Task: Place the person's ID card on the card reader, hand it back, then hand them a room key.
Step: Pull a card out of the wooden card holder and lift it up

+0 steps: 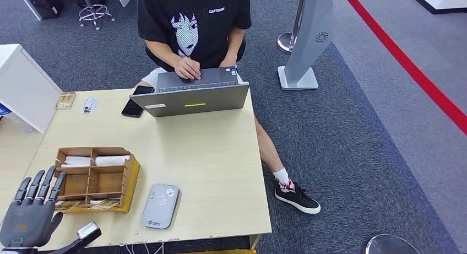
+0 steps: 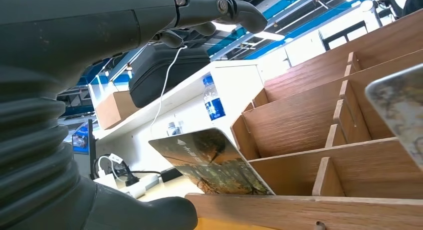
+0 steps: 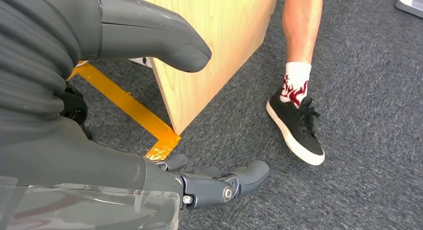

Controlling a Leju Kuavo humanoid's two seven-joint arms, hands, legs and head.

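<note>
Head view: the left robot hand (image 1: 30,212) stands at the near-left corner of the worktop (image 1: 209,155), fingers straight and apart, holding nothing. Just right of it sits a wooden organizer (image 1: 98,178) with cards; beyond that, the grey card reader (image 1: 160,205). A seated person (image 1: 193,28) types on a laptop (image 1: 190,97) across from it.

Left wrist view: a room key card (image 2: 212,162) leans in the organizer's front slot, close ahead of the hand.

Right wrist view: the right robot hand (image 3: 149,140) hangs beside the worktop over the carpet, fingers loosely extended, empty.
</note>
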